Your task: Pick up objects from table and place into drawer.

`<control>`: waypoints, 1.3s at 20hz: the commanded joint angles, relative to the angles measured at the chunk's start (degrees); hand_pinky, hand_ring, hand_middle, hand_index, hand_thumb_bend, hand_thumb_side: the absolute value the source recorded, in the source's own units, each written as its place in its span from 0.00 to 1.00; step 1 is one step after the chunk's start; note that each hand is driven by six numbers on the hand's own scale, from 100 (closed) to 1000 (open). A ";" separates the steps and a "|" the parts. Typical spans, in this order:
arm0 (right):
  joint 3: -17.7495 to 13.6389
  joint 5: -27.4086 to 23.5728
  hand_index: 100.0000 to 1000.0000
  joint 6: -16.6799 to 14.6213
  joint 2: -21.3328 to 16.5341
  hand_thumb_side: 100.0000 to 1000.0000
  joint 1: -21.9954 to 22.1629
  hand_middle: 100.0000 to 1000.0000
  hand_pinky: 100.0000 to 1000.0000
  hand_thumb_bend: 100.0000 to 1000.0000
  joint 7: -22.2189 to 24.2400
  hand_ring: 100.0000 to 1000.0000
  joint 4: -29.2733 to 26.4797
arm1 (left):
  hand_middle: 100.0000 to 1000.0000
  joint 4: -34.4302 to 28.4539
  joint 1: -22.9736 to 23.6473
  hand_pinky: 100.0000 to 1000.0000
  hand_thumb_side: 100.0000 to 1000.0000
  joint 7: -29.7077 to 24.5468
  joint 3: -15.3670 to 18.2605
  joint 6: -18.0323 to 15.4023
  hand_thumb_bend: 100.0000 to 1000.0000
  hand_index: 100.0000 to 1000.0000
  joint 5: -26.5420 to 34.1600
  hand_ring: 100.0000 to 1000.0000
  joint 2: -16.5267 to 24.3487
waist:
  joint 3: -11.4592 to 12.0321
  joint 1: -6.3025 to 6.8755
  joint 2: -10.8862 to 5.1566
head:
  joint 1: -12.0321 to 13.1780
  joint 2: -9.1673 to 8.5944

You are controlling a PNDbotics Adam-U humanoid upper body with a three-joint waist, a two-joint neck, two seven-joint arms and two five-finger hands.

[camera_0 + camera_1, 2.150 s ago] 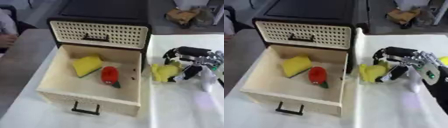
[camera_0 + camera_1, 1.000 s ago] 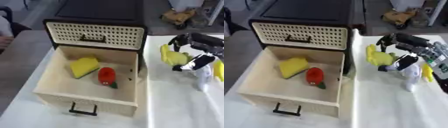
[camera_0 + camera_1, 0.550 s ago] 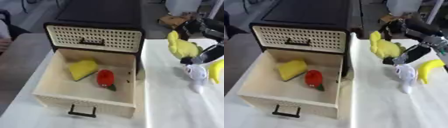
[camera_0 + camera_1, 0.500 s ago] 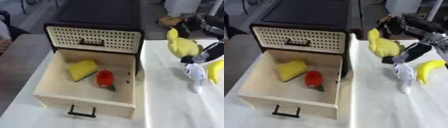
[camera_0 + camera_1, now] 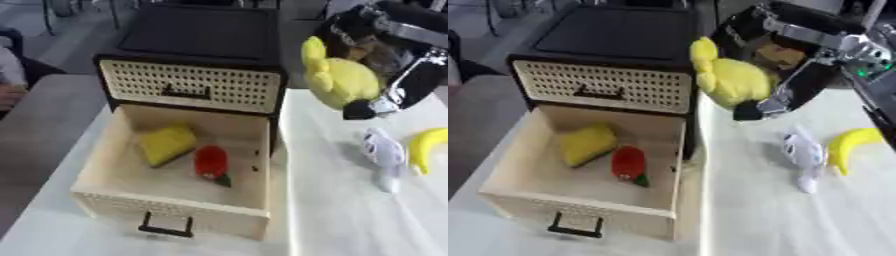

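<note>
1. Two things are only partly seen: the right hand [image 5: 785, 60] is blurred and cut by the upper edge in the left eye view, and the left hand is seen in neither view.
2. The hand's fingers are curled over the top and back of a yellow plush toy [image 5: 728, 80], and its thumb [image 5: 773, 102] is pressed against the toy's lower right side, so the toy is gripped.
3. The toy's far side is hidden by the hand; no face or detail can be made out, only a rounded body with a narrow lobe.
4. The toy is held in the air, above the table [image 5: 350, 220], just right of the cabinet [image 5: 197, 60] and the open drawer [image 5: 166, 207].
5. Its long axis is tilted, running from upper left to lower right, with the narrow lobe pointed up and to the left.
6. Inside the drawer a yellow wedge [image 5: 166, 144] is seen at the left and a red piece [image 5: 211, 162] with a dark green tip beside it, the tip pointed to the lower right.
7. On the table to the right a white toy [image 5: 802, 155] stands upright; its shape is hard to make out.
8. A banana [image 5: 849, 145] is laid just right of the white toy, curved, and in the left eye view it is cut by the right edge.
</note>
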 commanded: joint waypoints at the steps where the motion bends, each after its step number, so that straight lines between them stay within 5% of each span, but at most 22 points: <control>1: 0.11 -1.14 0.42 0.68 2.02 0.46 -2.55 0.40 0.70 0.58 3.24 0.78 1.15 | 0.79 -0.75 -0.41 0.93 0.98 -0.15 0.37 0.65 0.17 1.00 0.43 0.90 1.41 | 0.31 -0.03 -1.02 | -0.40 0.29; 19: -0.46 5.87 0.45 3.23 13.60 0.46 -7.02 0.43 0.72 0.68 7.58 0.81 14.20 | 0.79 -0.75 -1.62 0.93 0.98 -0.49 0.05 2.09 0.17 1.00 0.43 0.90 0.62 | 3.23 -0.76 -0.17 | -1.26 0.37; 26: -0.28 9.51 0.68 -0.63 15.22 0.57 -7.12 0.60 0.75 0.78 11.61 0.88 17.37 | 0.79 -0.75 -2.32 0.93 0.98 -0.39 0.06 2.49 0.17 1.00 0.06 0.90 0.46 | 3.78 -1.33 0.45 | -0.60 0.66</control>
